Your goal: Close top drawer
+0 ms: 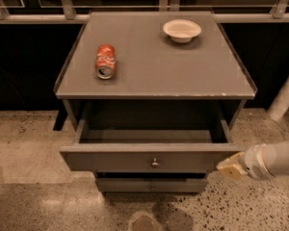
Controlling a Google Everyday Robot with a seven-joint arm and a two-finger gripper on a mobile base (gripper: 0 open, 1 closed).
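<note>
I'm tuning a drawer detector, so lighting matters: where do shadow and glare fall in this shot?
In the camera view, the inside of the open top drawer lies in dark shadow under the tabletop, which is evenly lit; same view, soft glare patches sit on the floor at lower left; same view, the gripper, by the drawer front's right end, shows pale and bright.

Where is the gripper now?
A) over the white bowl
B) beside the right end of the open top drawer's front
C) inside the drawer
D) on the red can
B: the gripper sits low on the right, beside the front of the pulled-out top drawer.
</note>
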